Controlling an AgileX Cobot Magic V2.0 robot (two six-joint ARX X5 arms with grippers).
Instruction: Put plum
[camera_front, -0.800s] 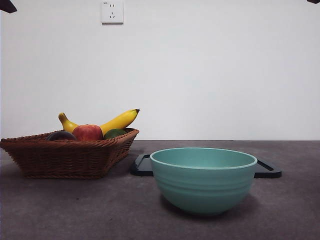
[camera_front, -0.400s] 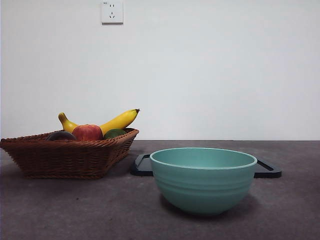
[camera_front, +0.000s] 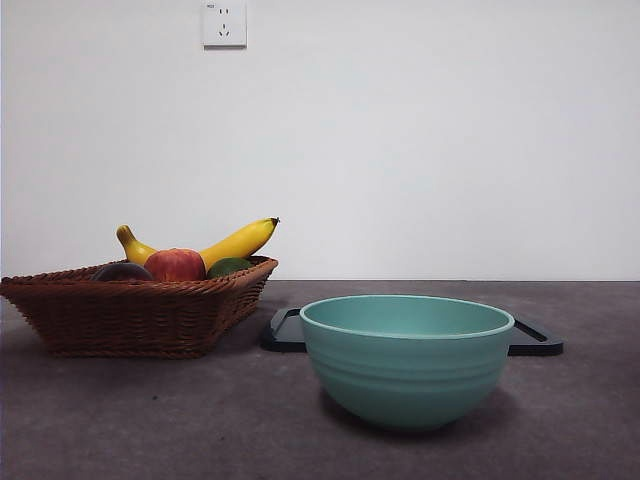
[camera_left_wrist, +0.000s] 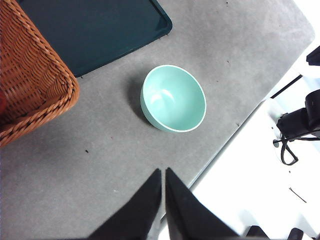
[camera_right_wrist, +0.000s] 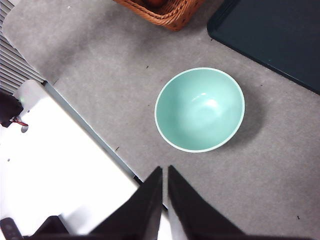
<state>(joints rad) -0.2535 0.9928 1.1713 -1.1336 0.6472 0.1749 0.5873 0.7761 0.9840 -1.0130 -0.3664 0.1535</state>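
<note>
On the tabletop (camera_front: 120, 420) I see nothing shifted since a second ago; only the black arm tips at the top corners have gone. The plum (camera_front: 121, 271) sits in the basket (camera_front: 130, 315) at far left, touching the apple (camera_front: 176, 264). My left end effector (camera_left_wrist: 163, 175) and right end effector (camera_right_wrist: 165, 172) hang high above the table, jaws pressed together, holding nothing.

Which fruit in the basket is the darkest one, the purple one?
The plum, the dark purple-maroon round fruit at the left end of the wicker basket, beside the red apple. The banana is yellow, the far fruit green.
</note>
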